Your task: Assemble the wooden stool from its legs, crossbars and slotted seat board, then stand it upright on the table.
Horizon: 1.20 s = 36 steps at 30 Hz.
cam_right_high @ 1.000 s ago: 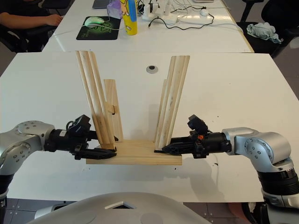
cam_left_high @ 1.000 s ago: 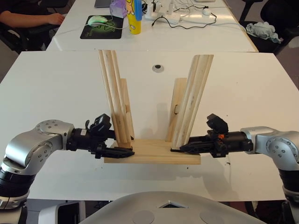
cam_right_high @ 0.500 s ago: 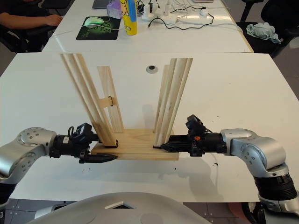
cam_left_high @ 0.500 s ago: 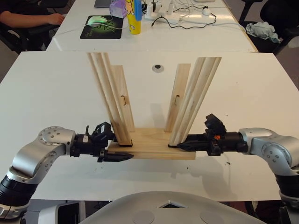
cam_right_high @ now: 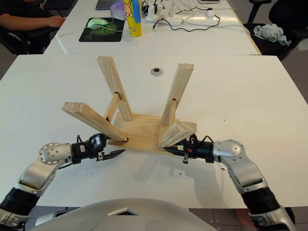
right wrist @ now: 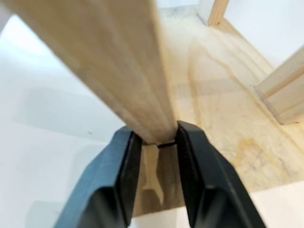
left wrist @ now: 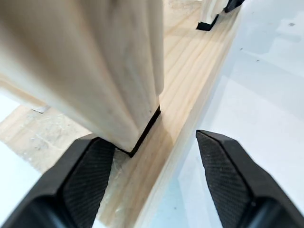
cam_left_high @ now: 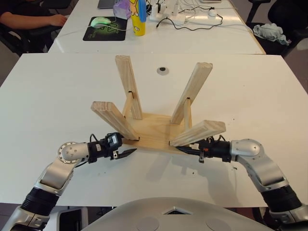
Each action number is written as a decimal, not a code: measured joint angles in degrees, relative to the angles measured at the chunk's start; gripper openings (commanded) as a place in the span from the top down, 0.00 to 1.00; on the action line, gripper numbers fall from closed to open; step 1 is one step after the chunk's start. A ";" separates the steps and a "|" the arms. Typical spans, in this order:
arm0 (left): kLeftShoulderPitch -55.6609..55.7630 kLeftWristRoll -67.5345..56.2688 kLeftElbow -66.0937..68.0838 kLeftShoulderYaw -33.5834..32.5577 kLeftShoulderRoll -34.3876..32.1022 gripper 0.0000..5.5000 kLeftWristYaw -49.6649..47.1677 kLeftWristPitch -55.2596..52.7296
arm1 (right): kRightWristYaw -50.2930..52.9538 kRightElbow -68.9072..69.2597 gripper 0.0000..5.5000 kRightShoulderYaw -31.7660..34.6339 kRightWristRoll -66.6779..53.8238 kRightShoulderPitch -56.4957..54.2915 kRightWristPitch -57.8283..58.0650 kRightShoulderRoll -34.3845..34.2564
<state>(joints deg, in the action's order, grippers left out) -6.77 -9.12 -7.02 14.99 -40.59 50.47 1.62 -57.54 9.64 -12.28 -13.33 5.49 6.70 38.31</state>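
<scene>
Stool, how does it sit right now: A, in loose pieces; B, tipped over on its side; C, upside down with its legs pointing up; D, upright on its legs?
C: the seat board is at the bottom and the four legs splay upward from it.

The left arm (cam_left_high: pixel 65 156), lower left, and right arm (cam_left_high: pixel 250 151), lower right, have rounded silver-grey shells with circular joint caps. Black wrists carry thin cables, and the black tapered fingers (left wrist: pixel 88 183) have dimpled pads.
</scene>
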 measured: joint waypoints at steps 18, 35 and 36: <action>-3.05 -0.32 5.80 -5.24 1.71 0.44 -1.58 8.18 | -0.87 -4.49 0.47 5.77 2.49 2.83 -13.49 5.30; -6.23 -36.99 -2.72 -33.99 3.22 0.73 -10.58 -11.67 | 7.34 5.63 0.82 30.21 -30.04 4.49 15.39 4.97; -1.57 -42.27 -3.58 -36.35 2.22 0.76 -13.08 -15.22 | 7.97 5.54 0.85 29.62 -29.66 3.94 15.76 4.63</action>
<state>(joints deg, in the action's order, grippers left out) -8.34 -51.39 -10.59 -21.36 -38.37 37.39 -13.59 -49.57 15.18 17.35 -42.99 9.43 22.45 42.93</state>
